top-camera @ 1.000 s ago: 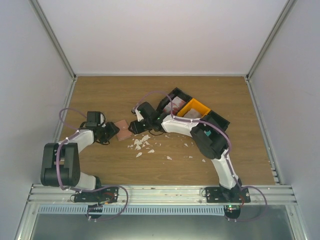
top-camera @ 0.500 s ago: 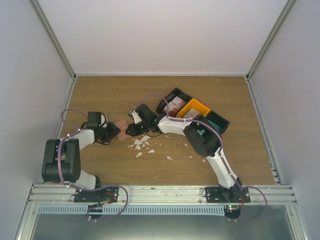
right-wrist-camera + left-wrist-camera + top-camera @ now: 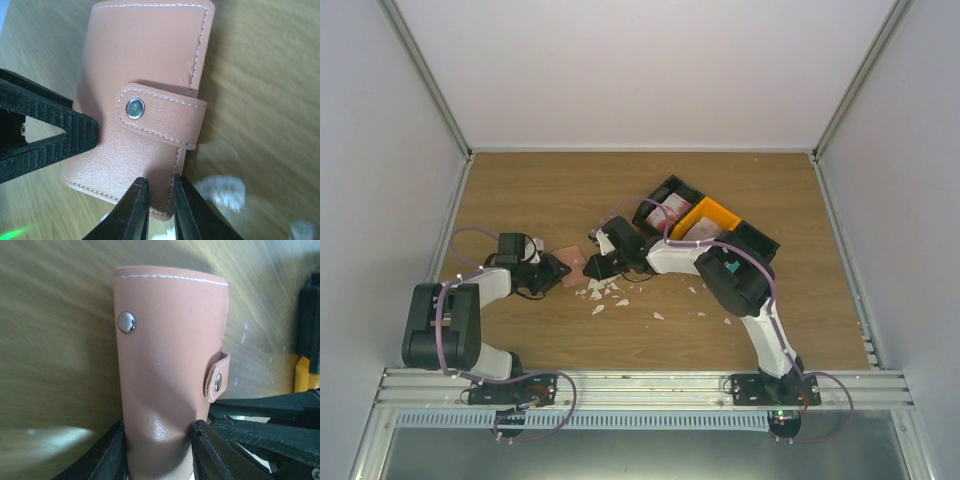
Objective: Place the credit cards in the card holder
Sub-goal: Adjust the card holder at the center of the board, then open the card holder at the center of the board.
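While its strap is snapped shut, the card holder (image 3: 570, 257) sits left of the middle of the wooden surface (image 3: 780, 310), pinched from both sides. The left pincer (image 3: 159, 432) squeezes the long folded side and dents the leather. The right pincer (image 3: 160, 189), narrow, clamps the edge below the strap. Credit cards (image 3: 670, 213) stand in the black bin (image 3: 672, 181) behind, and white scraps (image 3: 603, 289) lie near.
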